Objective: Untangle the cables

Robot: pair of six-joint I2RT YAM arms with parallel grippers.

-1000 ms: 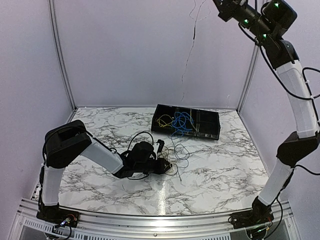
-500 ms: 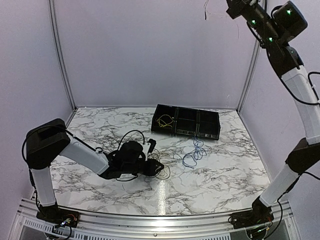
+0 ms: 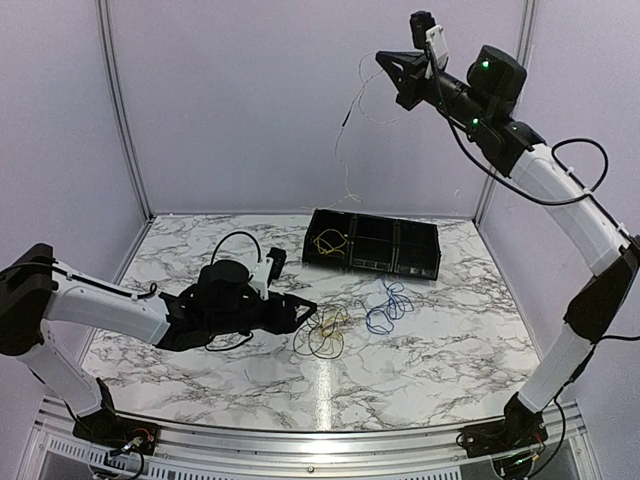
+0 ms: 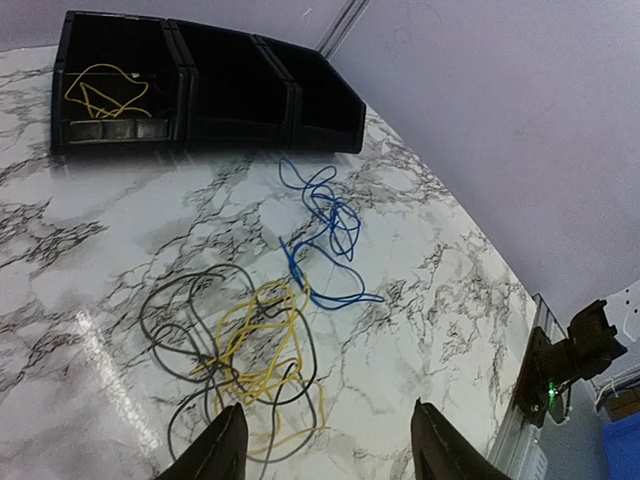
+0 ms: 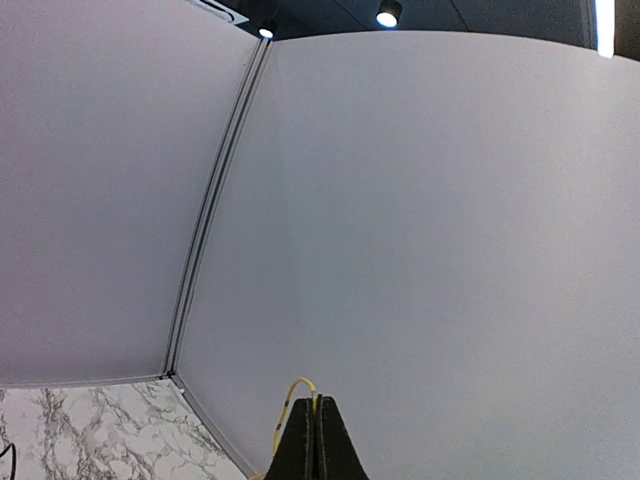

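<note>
A yellow cable and a black cable lie tangled together on the marble table, also seen in the top view. A blue cable lies loose just to their right, touching the tangle's edge in the left wrist view. My left gripper is open and empty, low over the table just left of the tangle. My right gripper is raised high and shut on a thin yellowish wire that dangles below it.
A black three-compartment tray stands at the back of the table, with another yellow cable in its left compartment. Enclosure walls stand at the back and sides. The right arm's base is at the near right edge.
The blue cable dropped onto the table. My right gripper came down and leftward with the thin wire. My left arm drew back to the left, uncovering the yellow-black tangle.
</note>
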